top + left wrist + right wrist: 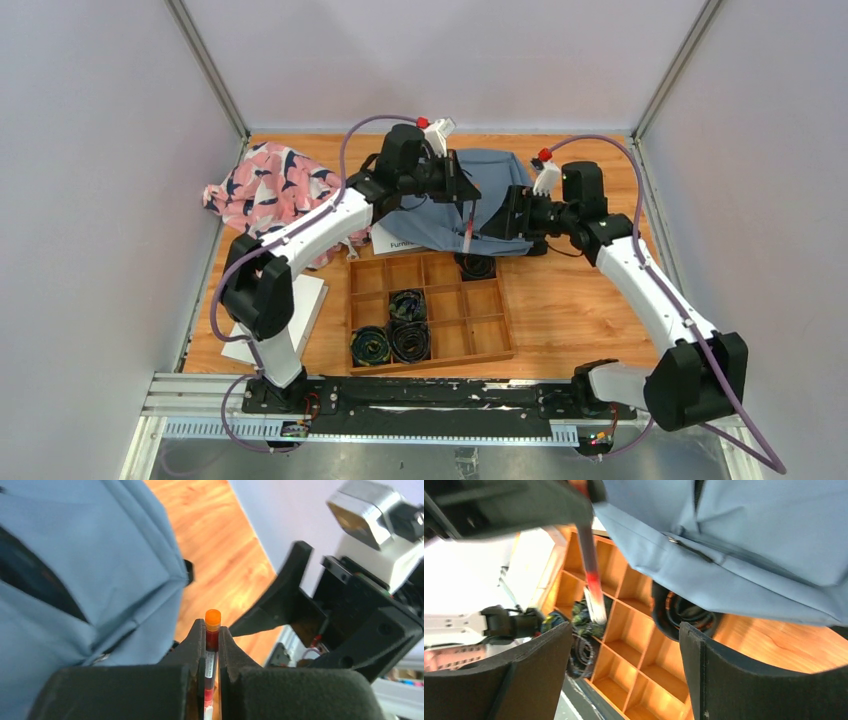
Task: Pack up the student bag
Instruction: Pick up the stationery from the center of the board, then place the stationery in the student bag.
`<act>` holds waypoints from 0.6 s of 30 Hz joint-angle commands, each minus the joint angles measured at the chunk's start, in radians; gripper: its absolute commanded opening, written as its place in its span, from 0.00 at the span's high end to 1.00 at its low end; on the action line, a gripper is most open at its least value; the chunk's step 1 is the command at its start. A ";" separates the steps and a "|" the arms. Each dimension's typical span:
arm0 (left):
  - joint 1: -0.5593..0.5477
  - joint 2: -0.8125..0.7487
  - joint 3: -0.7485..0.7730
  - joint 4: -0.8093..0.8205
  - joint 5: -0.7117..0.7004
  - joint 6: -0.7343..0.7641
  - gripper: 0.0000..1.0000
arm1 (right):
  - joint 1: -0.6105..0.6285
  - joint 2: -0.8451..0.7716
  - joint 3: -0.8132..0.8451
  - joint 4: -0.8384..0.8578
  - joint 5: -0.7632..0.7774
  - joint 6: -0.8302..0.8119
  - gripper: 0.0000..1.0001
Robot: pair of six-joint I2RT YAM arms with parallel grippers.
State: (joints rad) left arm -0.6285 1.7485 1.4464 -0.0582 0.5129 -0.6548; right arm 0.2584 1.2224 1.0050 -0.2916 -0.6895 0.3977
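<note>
The slate-blue student bag (490,185) lies at the back of the table, its near edge overlapping the wooden tray (433,362). My left gripper (468,203) hovers over the bag's front edge, shut on a slim red pen with an orange cap (467,237) that hangs down. In the left wrist view the pen (213,617) is clamped between the jaws (212,632), with the bag (100,575) on the left. My right gripper (512,215) is open and empty at the bag's right front edge. Its wrist view shows the bag (749,545), the pen (591,580) and the tray (634,635) beyond the open gripper (624,672).
Dark rolled bands sit in tray compartments (408,303), (372,345), (476,266). A pink cloth with navy and white shapes (272,188) lies at the back left. A white booklet (305,305) lies left of the tray, and a white card (392,240) by the bag. Walls enclose three sides.
</note>
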 commanded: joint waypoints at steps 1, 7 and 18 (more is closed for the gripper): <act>0.053 0.053 0.125 -0.192 -0.180 0.108 1.00 | 0.008 -0.074 0.076 -0.179 0.211 -0.125 0.18; 0.134 0.262 0.385 -0.292 -0.214 0.042 1.00 | -0.025 -0.210 0.042 -0.194 0.467 -0.113 0.18; 0.140 0.469 0.546 -0.196 -0.316 -0.067 1.00 | -0.060 -0.367 -0.064 -0.204 0.559 -0.092 0.18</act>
State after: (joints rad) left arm -0.4801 2.1921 1.9347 -0.3008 0.2504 -0.6804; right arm 0.2211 0.8768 0.9611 -0.4767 -0.1741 0.3134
